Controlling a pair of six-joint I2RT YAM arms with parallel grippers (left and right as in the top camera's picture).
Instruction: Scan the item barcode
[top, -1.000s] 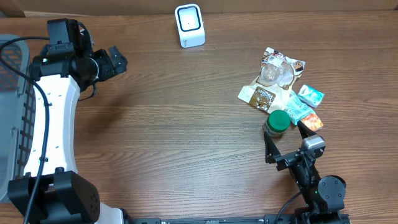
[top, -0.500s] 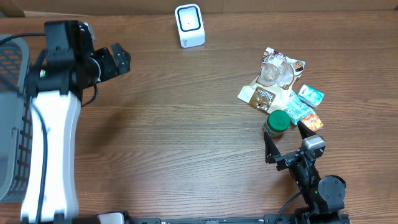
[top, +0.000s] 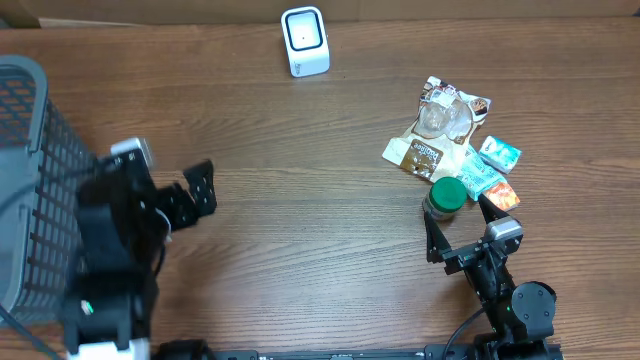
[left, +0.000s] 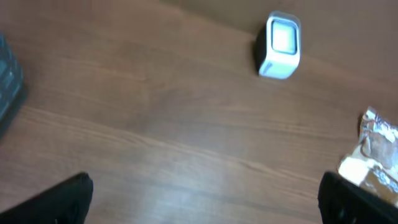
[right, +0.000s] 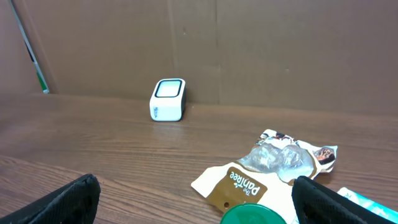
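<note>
Both jaws apart, we hold nothing | green-lidded jar (top: 445, 195) stands on worktop (top: 300, 220) beside pouches (top: 440, 125), just before our right jaws, so we judge it the pick | scanner (top: 305, 40) stands well apart

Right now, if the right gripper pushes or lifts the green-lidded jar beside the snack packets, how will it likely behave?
The green-lidded jar looks rigid, a clear body under a round lid, so it should keep its shape rather than crumple. Standing upright, a push near the lid might tip it; being round, it would then probably roll.
</note>
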